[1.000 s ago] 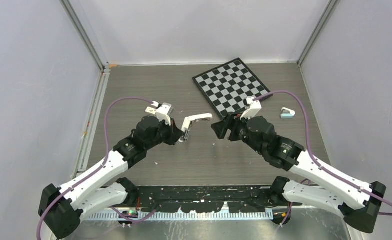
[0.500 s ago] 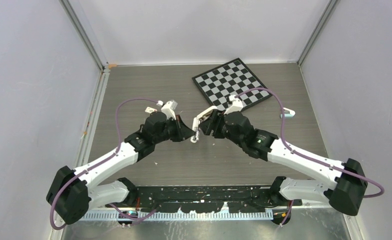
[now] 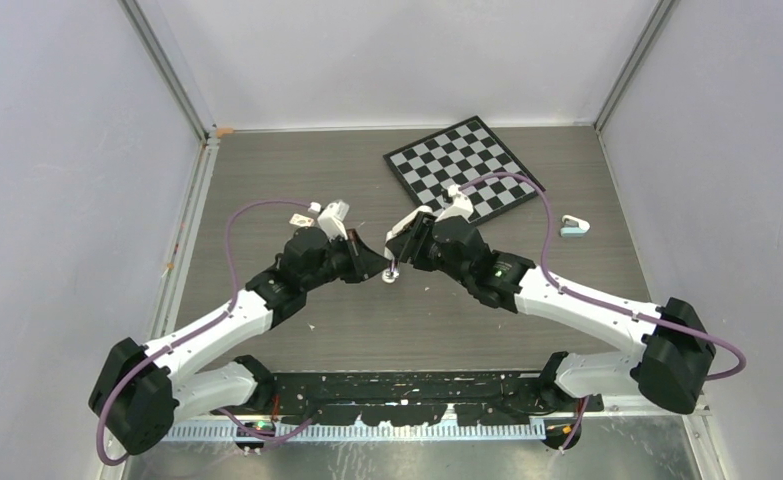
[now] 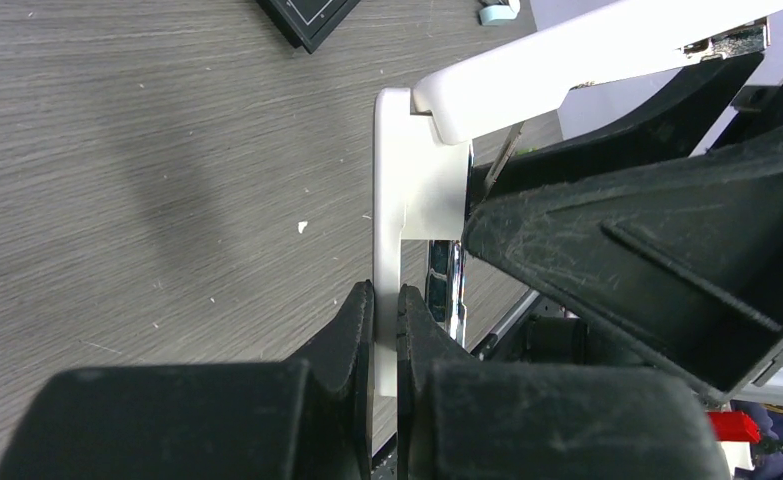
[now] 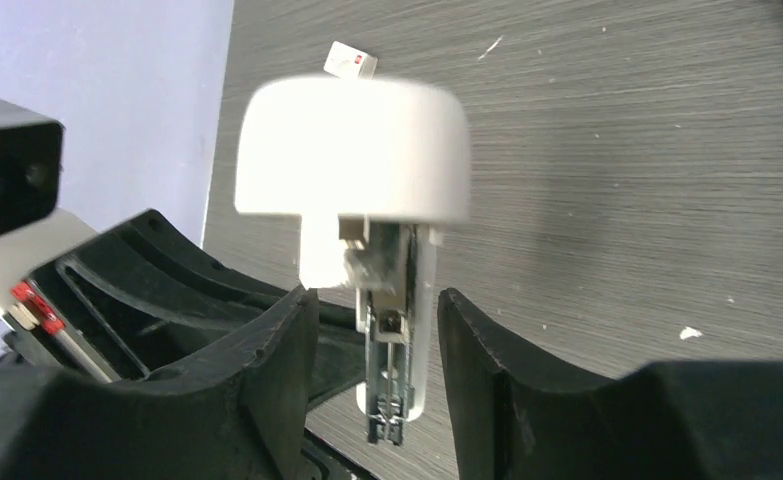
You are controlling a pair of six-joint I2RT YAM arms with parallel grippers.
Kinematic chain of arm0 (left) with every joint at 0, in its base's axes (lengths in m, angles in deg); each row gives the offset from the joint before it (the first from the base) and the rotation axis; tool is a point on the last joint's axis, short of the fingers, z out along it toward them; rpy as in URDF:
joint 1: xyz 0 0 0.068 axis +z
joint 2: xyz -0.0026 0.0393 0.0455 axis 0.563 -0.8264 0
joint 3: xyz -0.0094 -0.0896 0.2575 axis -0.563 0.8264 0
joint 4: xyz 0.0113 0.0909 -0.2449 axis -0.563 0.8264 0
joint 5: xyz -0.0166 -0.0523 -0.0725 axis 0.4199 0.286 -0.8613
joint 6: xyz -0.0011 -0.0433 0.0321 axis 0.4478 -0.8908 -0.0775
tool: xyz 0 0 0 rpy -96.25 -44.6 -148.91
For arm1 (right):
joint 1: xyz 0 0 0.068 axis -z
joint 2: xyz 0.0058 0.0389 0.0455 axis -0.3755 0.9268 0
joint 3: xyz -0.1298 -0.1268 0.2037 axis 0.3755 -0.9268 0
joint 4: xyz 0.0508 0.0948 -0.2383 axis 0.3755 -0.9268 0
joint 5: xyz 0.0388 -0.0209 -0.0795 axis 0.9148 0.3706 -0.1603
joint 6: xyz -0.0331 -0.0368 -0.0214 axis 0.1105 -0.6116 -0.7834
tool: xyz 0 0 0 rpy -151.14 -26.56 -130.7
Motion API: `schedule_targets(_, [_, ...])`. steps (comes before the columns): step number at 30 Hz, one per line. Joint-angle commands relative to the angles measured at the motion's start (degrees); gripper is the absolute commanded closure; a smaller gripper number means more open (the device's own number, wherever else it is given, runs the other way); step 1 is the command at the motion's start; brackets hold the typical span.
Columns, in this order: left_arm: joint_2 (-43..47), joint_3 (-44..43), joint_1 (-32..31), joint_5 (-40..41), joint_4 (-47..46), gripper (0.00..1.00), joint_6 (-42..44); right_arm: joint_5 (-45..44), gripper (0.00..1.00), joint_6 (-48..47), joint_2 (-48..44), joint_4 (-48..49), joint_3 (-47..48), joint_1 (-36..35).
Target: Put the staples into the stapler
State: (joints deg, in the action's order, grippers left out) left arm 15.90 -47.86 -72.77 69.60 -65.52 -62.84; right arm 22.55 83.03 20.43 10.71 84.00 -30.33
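Okay, my left gripper is pinched tight on the thin white base plate of the stapler. It holds the stapler up off the table, mid-workspace, on the near side of the chessboard. The stapler's top arm is swung open. My right gripper straddles the metal track, fingers just beside it on both sides. They're not actually pressing on it yet.
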Motion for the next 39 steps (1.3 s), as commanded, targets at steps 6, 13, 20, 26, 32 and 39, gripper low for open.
schedule_targets(6, [3.22, 1.58, 0.19, -0.43, -6.98, 1.00, -0.28, -2.67, 0.61, 2.53, 3.50, 1.57, 4.93, -0.02])
schedule_targets(13, [4.56, -0.41, 0.20, 1.24, -0.71, 0.88, 3.62, -4.86, 0.77, 1.78, 4.93, 0.04, 6.16, -0.02])
schedule_targets(20, [8.99, -4.60, 0.25, 7.39, 14.43, 0.47, 13.15, -8.33, 0.80, -1.50, 8.37, -5.78, 9.71, 2.37])
schedule_targets(26, [12.52, -10.47, 0.27, 17.44, 29.34, 0.03, 23.02, -7.54, 0.80, -4.57, 15.11, -8.09, 12.96, 6.83])
schedule_targets(32, [15.17, -14.48, 0.20, 22.43, 39.46, 0.00, 32.28, -8.09, 0.80, -11.19, 24.77, -10.76, 19.56, 8.00])
schedule_targets(39, [24.10, -7.02, 0.25, 21.93, 36.79, 0.00, 41.18, -10.98, 0.80, -16.33, 36.20, -16.00, 28.96, 8.01])
